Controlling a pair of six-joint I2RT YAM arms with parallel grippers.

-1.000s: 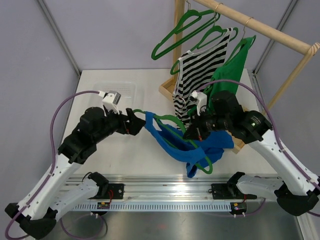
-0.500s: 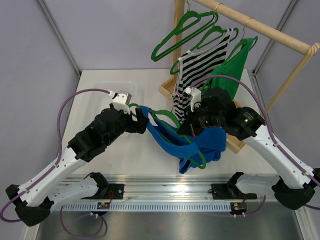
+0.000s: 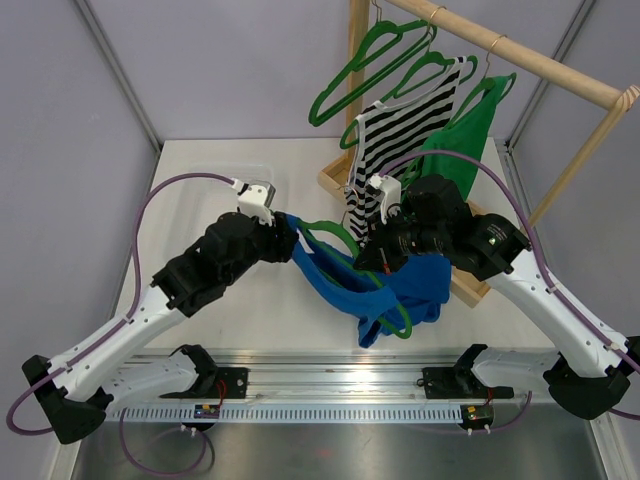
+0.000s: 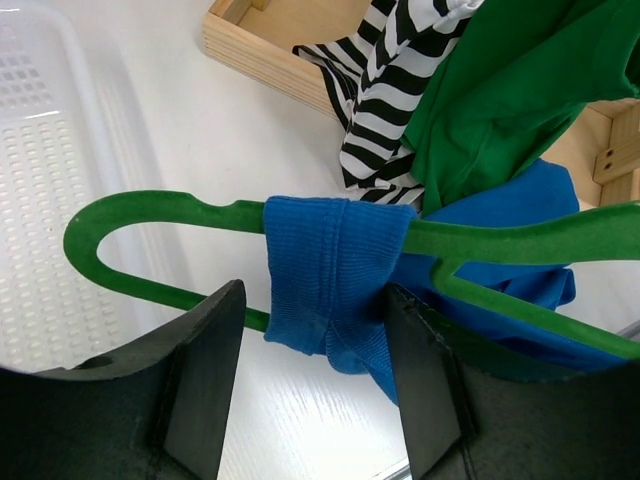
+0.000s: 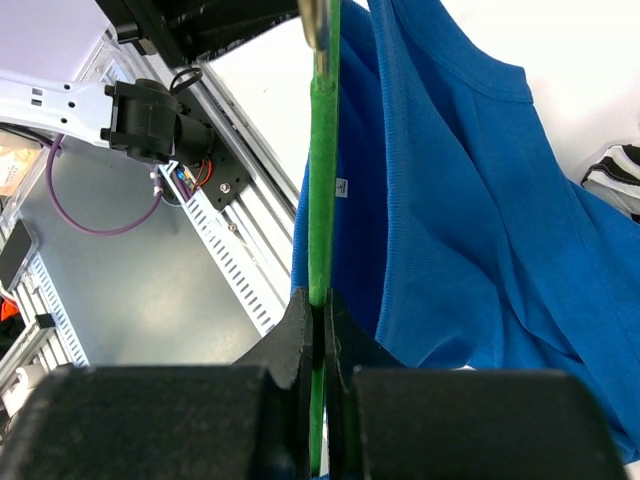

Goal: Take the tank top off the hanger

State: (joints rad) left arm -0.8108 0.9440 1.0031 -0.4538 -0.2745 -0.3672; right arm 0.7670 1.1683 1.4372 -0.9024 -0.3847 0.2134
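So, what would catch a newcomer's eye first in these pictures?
The blue tank top on a green hanger hangs between the two arms at mid-table. The right gripper is shut on the hanger, and the left gripper straddles one strap, open. Behind, at right, a striped top and a green top hang on a wooden rack.

blue tank top (image 3: 400, 285): one strap wrapped over the hanger arm, body sagging in folds | green hanger (image 3: 330, 232): tilted, near end bare | both: just in front of wooden rack (image 3: 560, 75)
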